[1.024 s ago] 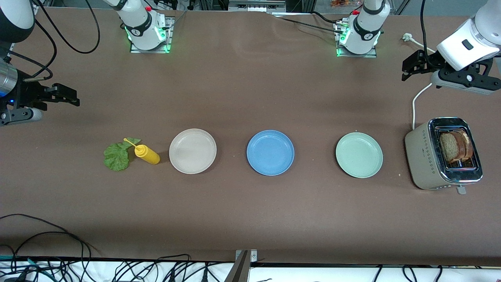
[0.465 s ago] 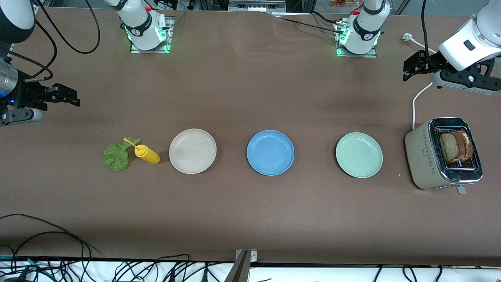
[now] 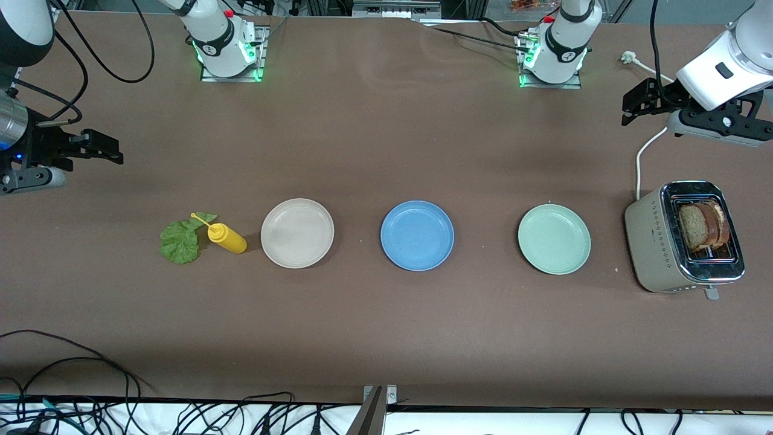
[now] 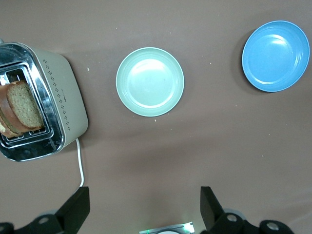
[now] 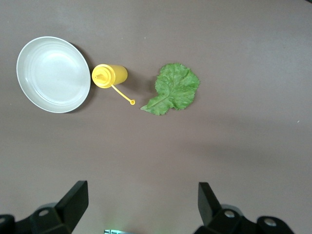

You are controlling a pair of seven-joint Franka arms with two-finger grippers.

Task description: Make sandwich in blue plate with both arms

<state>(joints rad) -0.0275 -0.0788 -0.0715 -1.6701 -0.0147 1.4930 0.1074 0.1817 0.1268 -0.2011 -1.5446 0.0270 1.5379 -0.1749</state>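
Both arms are glossy white with dark rings at the joints. The right arm [image 3: 214, 33] and left arm [image 3: 564, 45] rise from metal base plates lit green, each with a small red button. Black cables loop along them. The right gripper [image 3: 96, 148] and left gripper [image 3: 640, 103] are black, with angular fingers [image 4: 75, 209] spread apart

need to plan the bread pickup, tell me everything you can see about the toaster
The toaster is a beige two-slot box with a shiny chrome top, a dotted pattern on its side and a small lever at the end nearer the front camera. It stands upright on the table at the left arm's end, beside the pale green plate. Two brown bread slices stick up from its slots. A white cord leaves its other end.
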